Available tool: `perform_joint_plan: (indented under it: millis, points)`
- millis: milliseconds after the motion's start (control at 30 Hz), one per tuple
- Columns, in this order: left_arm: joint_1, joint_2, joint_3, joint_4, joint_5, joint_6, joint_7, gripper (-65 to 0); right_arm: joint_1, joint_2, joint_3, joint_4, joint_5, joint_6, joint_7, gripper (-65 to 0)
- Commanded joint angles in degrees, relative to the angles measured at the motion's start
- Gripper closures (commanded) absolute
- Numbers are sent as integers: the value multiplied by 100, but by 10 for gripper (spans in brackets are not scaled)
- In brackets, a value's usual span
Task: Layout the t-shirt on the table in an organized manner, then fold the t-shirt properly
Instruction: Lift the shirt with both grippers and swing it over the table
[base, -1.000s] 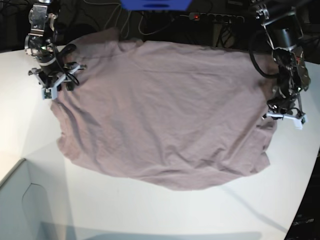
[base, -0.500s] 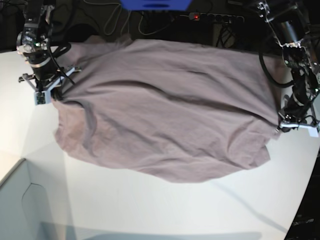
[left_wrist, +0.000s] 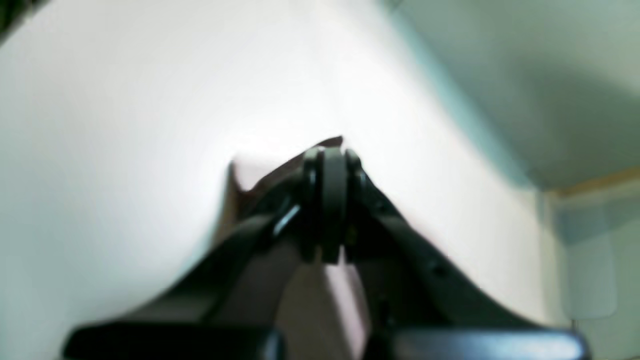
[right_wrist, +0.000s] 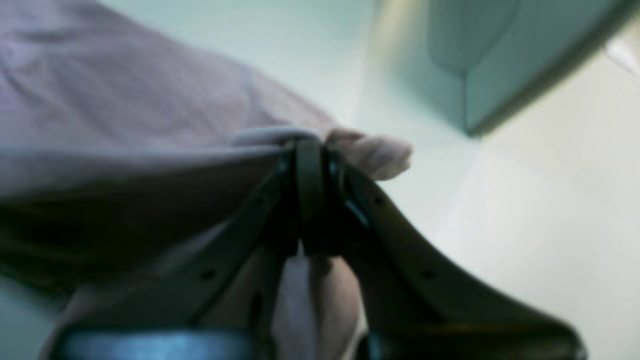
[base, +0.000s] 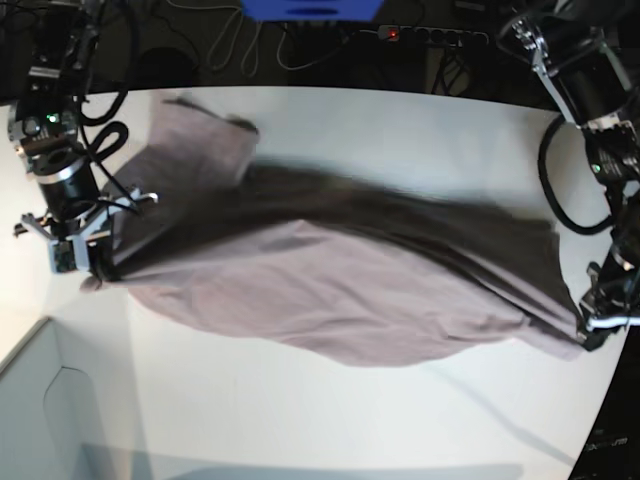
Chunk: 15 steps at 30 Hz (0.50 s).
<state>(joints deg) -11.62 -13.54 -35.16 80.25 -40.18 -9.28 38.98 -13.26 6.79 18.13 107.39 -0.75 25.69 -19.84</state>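
Both grippers, left (base: 592, 335) and right (base: 82, 262), pinch the shirt (base: 330, 300) edges, probably to stretch it flat over the table (base: 300, 430).

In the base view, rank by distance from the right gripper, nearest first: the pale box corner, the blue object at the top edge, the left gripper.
From the right gripper, shut on the t-shirt:
1. Pale box corner, below it, bottom left.
2. Blue object, top centre.
3. Left gripper, far side, at the shirt's opposite end.
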Motion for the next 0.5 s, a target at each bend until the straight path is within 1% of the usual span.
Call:
perform_joint_plan:
  millis: [0,100,200,267,300,367,467]
  points:
    - [-276,-83,100,111,-83,-79,-96,-1,214,64,55,157,45,46,159,0]
    - [-821,-83,390,59,-30,-79,-96,-1,723,91,64,175,45,46,159,0]
    - [-1533,-83,768,-319,-30,-35,-114,-1,1348,293,55,131,36,46,151,0]
    - [-1981,-83,944,-653,-30,-26,-140,-1,1752,337,38,131,36,46,142,0]
    - [-2219,-83,1032,-873,-30,-26,-158,-1,1989,346,29,131,36,46,63,0]
    - [-2746,-75,1173,-1295,-30,-26,-166,-1,2490,460,29,122,36,46,-298,0]
    - [-3616,-48,1252,-2104,-30,-52,-307,-1,3422,539,20,-256,36,46,-790,0]
